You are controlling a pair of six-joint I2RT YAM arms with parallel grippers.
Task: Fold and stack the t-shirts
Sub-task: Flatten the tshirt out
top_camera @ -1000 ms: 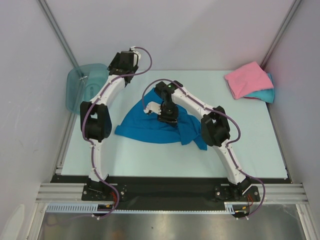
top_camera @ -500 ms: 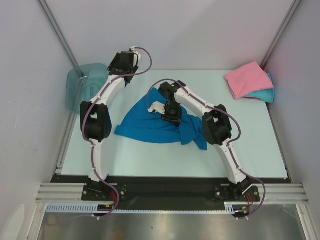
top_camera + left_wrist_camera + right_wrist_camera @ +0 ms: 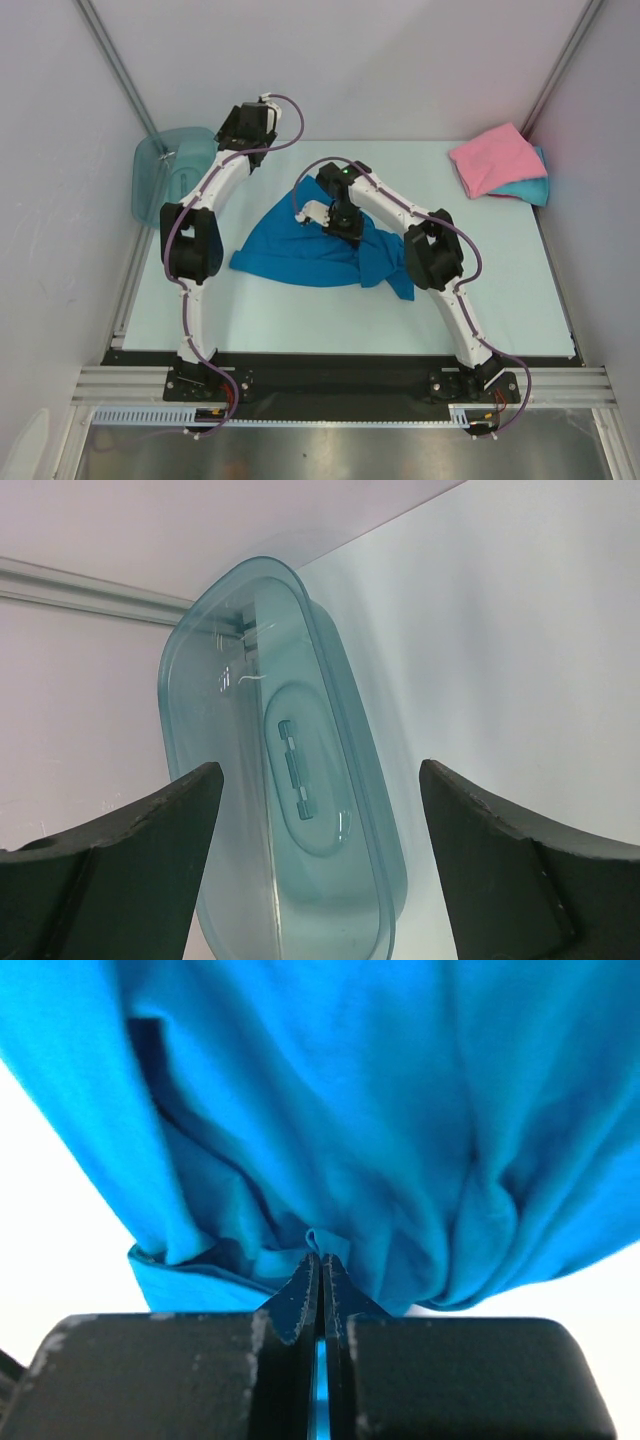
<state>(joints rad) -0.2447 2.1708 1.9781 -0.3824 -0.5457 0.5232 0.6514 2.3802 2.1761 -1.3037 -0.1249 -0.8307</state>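
From the top view, the deep blue t-shirt [image 3: 300, 255] lies rumpled in the middle of the table [image 3: 300, 320], between the two arms. The right gripper [image 3: 338, 228] is down on its middle, a little right of centre. The pink t-shirt [image 3: 490, 158] sits folded on the turquoise t-shirt [image 3: 537, 188] in the far right corner, well apart from it. The left arm [image 3: 205, 195] is raised at the far left, near the teal bin [image 3: 170, 175].

In the left wrist view, the left gripper [image 3: 315, 775] stands wide with nothing between its jaws. The bin lies beyond them.

In the right wrist view, the right gripper's jaws are pressed together on a small tuck of blue cloth. The rest of the shirt bunches in soft folds past the tips.

Treat this shirt as light, limp and without shape. It will likely drape, drag and twist when you lift it, and so thin a pinch could slip out. You would do better holding a hem or shoulder corner, one in each gripper, so the cloth spreads flat for folding.
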